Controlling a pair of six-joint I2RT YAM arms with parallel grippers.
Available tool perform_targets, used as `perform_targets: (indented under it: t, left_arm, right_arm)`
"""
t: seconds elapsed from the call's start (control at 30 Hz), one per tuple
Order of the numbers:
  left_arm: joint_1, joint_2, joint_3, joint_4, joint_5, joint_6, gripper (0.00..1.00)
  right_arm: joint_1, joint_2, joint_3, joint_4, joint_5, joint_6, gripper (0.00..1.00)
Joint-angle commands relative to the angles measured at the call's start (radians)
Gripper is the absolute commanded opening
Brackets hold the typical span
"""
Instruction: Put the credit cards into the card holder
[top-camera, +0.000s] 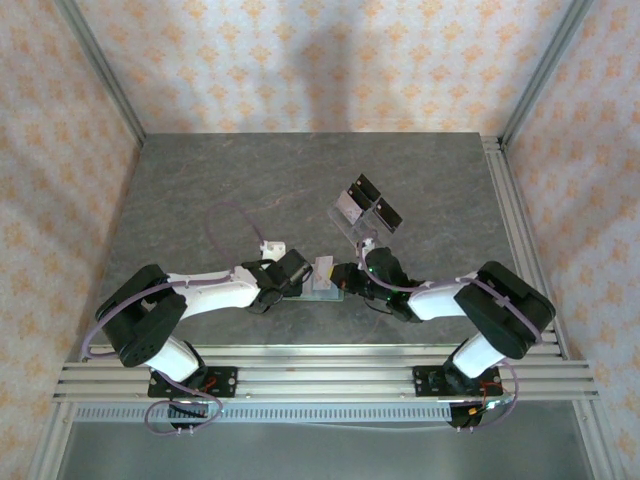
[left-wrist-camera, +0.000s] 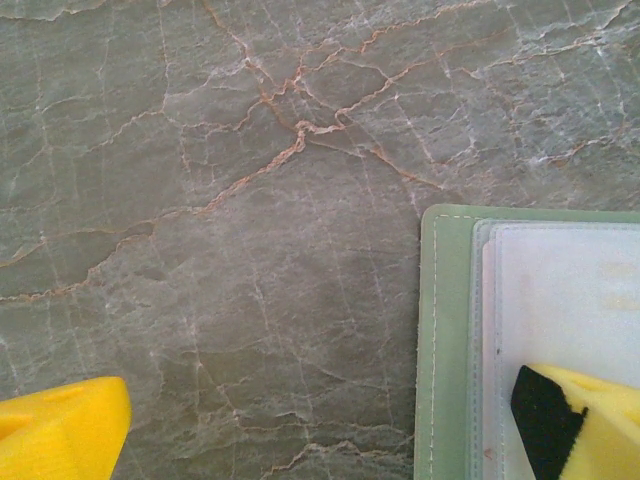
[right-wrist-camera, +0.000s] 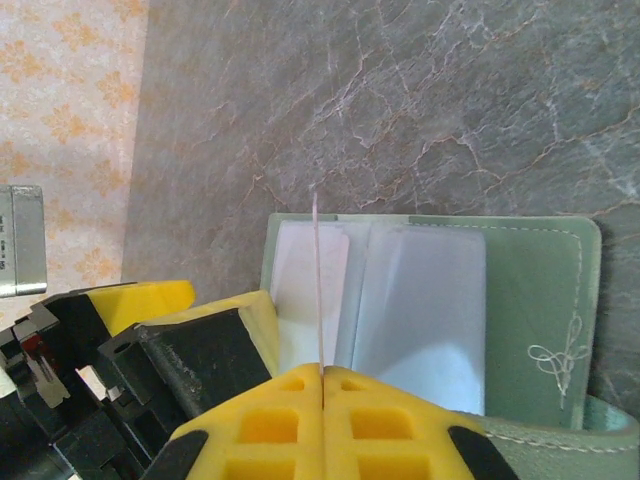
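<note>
Right gripper (right-wrist-camera: 322, 385) pinches 1 card (right-wrist-camera: 316, 280) edge-on above the open holder (right-wrist-camera: 540, 290), long axis aimed at the holder's middle; left gripper (left-wrist-camera: 320, 410), wide, straddles the holder's edge.

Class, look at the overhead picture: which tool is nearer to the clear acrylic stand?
Right. The right tool, shut on a card, sits just on the near side of the clear acrylic stand; the left tool, open, lies beyond the card holder, further left.

2 black-and-white arms (top-camera: 205, 290), purple cables (top-camera: 208, 228), yellow claw fingers (left-wrist-camera: 60, 430).
</note>
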Motion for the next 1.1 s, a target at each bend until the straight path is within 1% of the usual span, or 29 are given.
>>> perform_targets:
  t: [0.0,0.33,0.8,1.07]
  left_arm:
    - [0.004,0.000,-0.030,-0.048,-0.040,-0.010,1.00]
    - [0.003,-0.013,-0.039,-0.047,-0.040,-0.014,1.00]
    - [0.003,-0.014,-0.047,-0.042,-0.038,-0.019,1.00]
    - [0.002,-0.016,-0.047,-0.042,-0.041,-0.019,1.00]
  right_arm:
    - [0.007,0.027,-0.011,0.086,-0.010,0.019,0.00]
    - [0.013,0.097,-0.016,0.168,-0.023,0.054,0.00]
    - [0.021,0.112,-0.052,0.211,-0.026,0.080,0.00]
    - [0.022,0.157,-0.061,0.262,-0.039,0.102,0.00]
